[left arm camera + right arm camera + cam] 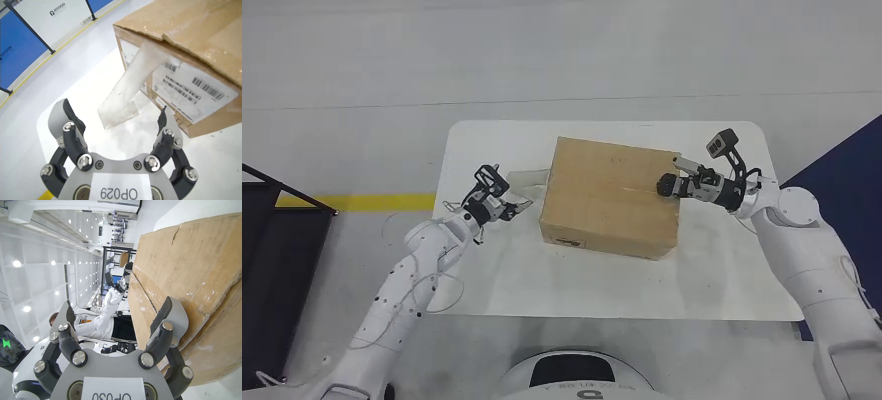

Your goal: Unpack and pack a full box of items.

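The left gripper point(118, 119) has its jaws spread wide with nothing between them. It hovers over the table point(542, 290), between the table's left edge and the left end of the cardboard box point(189, 26). Just beyond it hangs a strip of clear tape point(130, 81), fixed at the box's top seam and slanting down, its lower end loose near the tabletop. The right gripper point(116, 313) is also wide open and empty. It sits at the right end of the box top with one finger point(160, 315) over the taped seam; contact with the cardboard cannot be told. The box stands with its flaps down in the middle of the table, nearer the far edge, with white barcode labels point(189, 91) on its left end.
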{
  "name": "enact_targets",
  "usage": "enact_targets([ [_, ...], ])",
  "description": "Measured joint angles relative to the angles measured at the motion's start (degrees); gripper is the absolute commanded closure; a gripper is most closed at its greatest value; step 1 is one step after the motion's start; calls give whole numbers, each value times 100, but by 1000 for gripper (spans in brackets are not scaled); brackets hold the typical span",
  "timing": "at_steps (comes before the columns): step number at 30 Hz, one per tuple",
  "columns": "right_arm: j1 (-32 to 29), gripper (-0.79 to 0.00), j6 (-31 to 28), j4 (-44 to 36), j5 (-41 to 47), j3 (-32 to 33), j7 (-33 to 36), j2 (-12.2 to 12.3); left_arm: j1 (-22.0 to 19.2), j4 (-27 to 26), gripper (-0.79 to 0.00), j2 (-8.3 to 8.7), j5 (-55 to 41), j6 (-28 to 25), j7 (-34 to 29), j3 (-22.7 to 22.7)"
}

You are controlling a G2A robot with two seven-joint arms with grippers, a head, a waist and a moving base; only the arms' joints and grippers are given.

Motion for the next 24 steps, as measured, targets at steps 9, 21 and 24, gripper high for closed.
enact_targets([
  [9, 0, -785, 0, 0, 0, 0, 0, 0, -740, 815, -785, -384, -116, 1263, 566, 953],
  [21, 0, -785, 0, 0, 0, 0, 0, 0, -865, 986, -785, -556, -259, 2454, 1745, 936],
  [24, 0, -785, 0, 0, 0, 0, 0, 0, -890, 769, -785, -581, -114, 2526, 1765, 988],
])
